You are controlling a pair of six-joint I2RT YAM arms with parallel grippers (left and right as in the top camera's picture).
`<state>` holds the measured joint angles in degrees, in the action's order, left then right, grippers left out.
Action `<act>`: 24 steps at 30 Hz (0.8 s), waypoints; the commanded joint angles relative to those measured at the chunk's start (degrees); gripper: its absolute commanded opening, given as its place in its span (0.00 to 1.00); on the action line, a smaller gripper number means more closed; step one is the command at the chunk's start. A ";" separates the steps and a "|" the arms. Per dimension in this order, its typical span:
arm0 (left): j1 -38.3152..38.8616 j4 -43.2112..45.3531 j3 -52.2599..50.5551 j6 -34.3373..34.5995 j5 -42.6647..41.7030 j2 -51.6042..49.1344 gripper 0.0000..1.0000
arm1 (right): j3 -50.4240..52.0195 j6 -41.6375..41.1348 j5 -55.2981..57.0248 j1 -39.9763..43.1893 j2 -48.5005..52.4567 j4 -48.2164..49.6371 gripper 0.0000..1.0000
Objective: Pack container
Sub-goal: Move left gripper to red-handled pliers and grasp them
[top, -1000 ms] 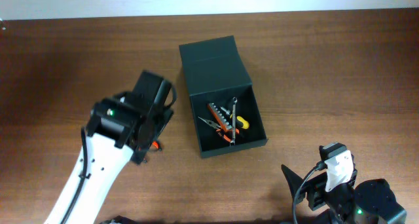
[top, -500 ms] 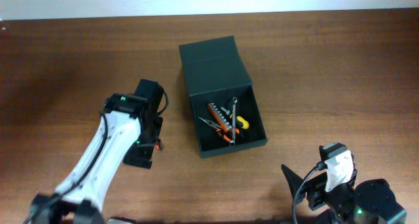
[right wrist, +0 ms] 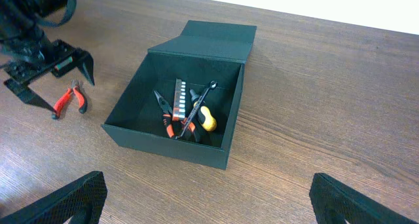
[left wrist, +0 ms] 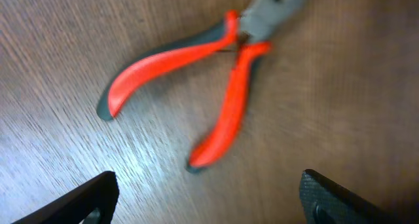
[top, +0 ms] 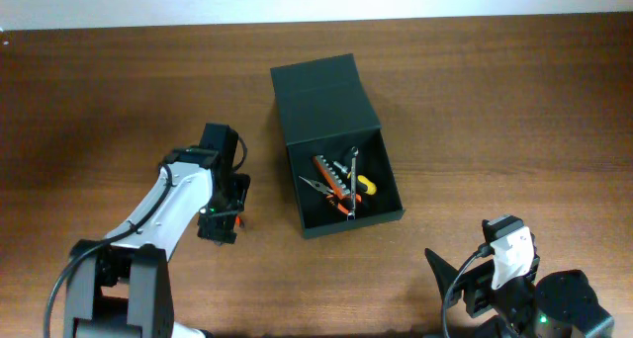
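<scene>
The dark container stands open mid-table, its flap lid folded back; it also shows in the right wrist view. Several hand tools lie inside, also visible in the right wrist view. Red-handled pliers lie on the table left of the container, mostly hidden under my left arm in the overhead view, and show in the right wrist view. My left gripper is open, low over the pliers' handles. My right gripper is open and empty at the front right.
The brown wooden table runs to a white wall at the back. My left arm stretches from the front left edge toward the container.
My left arm has swung down and lowered its gripper close over the pliers. The right arm and the container have not moved.
</scene>
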<state>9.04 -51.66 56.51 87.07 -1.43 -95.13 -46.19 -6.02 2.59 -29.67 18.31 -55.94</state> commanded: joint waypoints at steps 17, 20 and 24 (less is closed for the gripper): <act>-2.93 4.98 -3.13 -8.55 -4.17 -7.08 0.48 | 0.02 -0.48 0.70 0.11 -0.33 0.13 0.99; -2.93 5.01 -3.13 -8.55 -4.15 -7.08 0.34 | 0.02 -0.48 0.70 0.11 -0.33 0.15 0.99; -2.93 5.01 -3.13 -8.55 -3.89 -7.08 0.12 | 0.02 -0.48 0.70 0.11 -0.33 0.15 0.99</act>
<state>6.28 -46.09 54.33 78.70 -5.98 -99.98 -46.19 -6.04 2.59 -29.67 18.31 -55.94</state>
